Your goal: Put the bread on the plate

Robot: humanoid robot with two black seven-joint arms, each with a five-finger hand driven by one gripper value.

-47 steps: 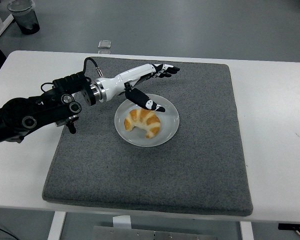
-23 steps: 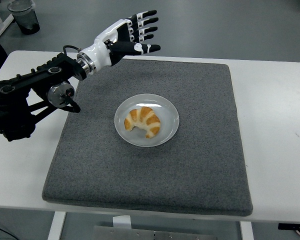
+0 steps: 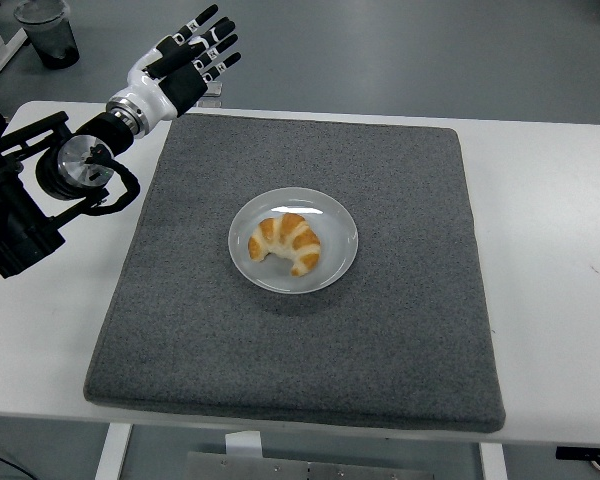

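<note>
Golden crescent bread (image 3: 286, 244) sits centred on round white plate (image 3: 335, 215), mid grey mat (image 3: 400, 330). My left hand (image 3: 185, 65) at 10 o'clock, fingers wide, holding nothing. Retract w/o dipping; placement looks done.

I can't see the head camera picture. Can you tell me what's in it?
A croissant lies on a round white plate in the middle of a grey mat on a white table. The robot's left hand is raised over the mat's far left corner, fingers spread and empty. A dark cup stands on the floor beyond.
</note>
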